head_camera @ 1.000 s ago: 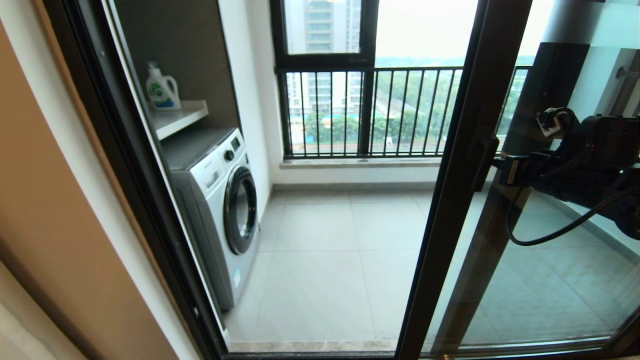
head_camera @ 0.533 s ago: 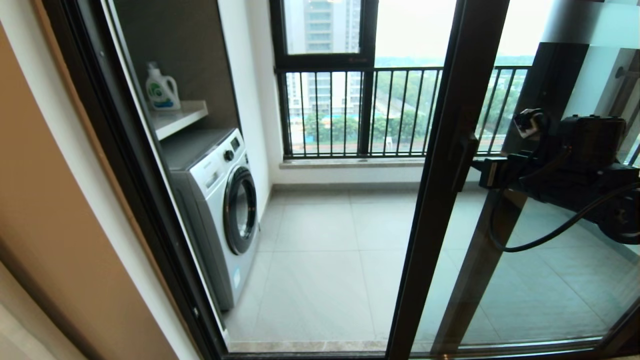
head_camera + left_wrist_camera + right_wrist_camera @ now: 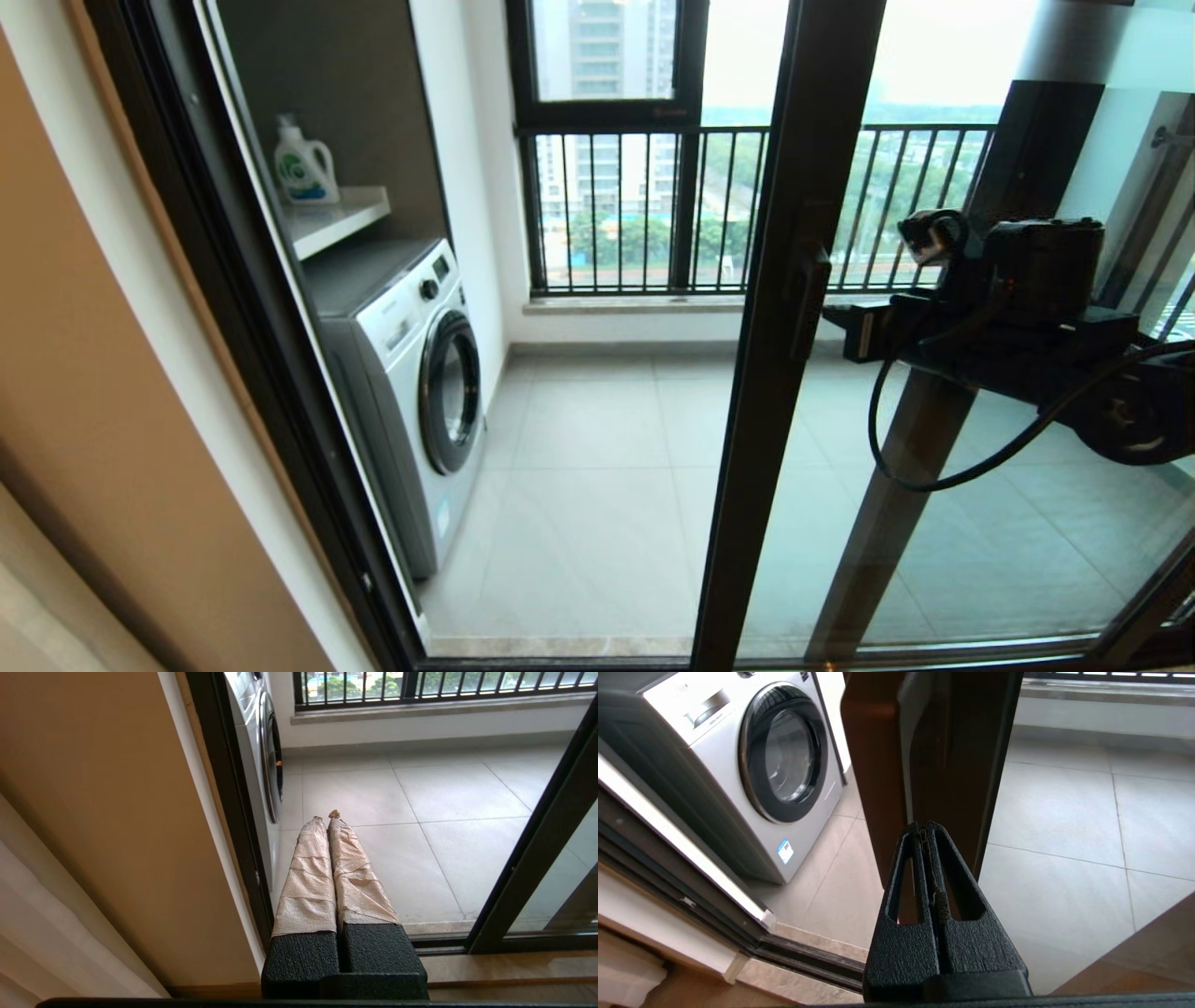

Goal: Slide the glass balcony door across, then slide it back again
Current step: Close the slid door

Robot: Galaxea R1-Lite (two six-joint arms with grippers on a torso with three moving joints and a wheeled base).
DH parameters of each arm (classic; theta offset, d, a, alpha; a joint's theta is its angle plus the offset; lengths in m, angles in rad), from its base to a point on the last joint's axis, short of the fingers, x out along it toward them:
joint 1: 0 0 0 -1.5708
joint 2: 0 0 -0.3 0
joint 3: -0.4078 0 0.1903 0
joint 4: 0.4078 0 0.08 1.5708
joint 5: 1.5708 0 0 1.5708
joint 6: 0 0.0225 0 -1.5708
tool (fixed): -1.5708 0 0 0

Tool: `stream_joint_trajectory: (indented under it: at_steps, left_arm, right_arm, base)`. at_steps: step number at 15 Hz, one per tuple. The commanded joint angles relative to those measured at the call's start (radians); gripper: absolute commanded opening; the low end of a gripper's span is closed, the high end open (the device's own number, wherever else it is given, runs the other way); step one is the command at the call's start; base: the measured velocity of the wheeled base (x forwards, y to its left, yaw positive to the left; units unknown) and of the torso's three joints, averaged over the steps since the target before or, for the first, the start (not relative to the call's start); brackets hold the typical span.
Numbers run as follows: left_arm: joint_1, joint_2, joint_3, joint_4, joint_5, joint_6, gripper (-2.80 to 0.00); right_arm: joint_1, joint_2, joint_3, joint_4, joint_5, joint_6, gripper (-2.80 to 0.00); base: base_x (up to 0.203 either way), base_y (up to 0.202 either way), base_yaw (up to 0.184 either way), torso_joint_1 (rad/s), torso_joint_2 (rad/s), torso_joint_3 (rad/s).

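The glass balcony door (image 3: 782,373) has a dark brown frame, and its leading upright stands mid-opening. A dark bar handle (image 3: 808,303) sits on that upright. My right gripper (image 3: 836,322) is shut with nothing between its fingers. Its tips press against the upright by the handle from the right. In the right wrist view the gripper (image 3: 923,828) meets the brown upright (image 3: 878,765) at the handle (image 3: 952,742). My left gripper (image 3: 326,816), with tape-wrapped fingers, is shut and parked low near the left jamb. The door's upright (image 3: 537,858) shows to its right.
A washing machine (image 3: 411,373) stands on the balcony's left under a shelf with a detergent bottle (image 3: 303,163). The black-framed window with railing bars (image 3: 653,215) closes the far side. The dark left jamb (image 3: 252,327) and the floor track (image 3: 560,649) bound the opening.
The door has slid left with my right gripper pressed against it, and the opening has narrowed. The left arm has not moved.
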Motion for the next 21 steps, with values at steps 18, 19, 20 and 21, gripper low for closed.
stream_joint_trajectory:
  at_steps: [18,19,20,21]
  left_arm:
    - [0.0,0.002,0.002,0.0,-0.001,0.001,-2.8]
    - [0.0,0.002,0.002,0.0,-0.001,0.001,-2.8]
    - [0.0,0.002,0.002,0.0,-0.001,0.002,-2.8]
    - [0.0,0.002,0.002,0.0,-0.001,0.001,-2.8]
  right_arm:
    - [0.137,0.016,0.019,-0.013,-0.126,0.007,-2.8]
    - [0.142,-0.017,0.061,-0.028,-0.127,0.007,-2.8]
    - [0.149,-0.047,0.1,-0.049,-0.129,0.006,-2.8]
    - [0.153,-0.068,0.119,-0.069,-0.136,0.004,-2.8]
  base:
    - [0.0,0.0,0.0,0.0,0.0,0.0]
    - [0.0,0.0,0.0,0.0,0.0,0.0]
    - [0.0,0.0,0.0,0.0,0.0,0.0]
    - [0.0,0.0,0.0,0.0,0.0,0.0]
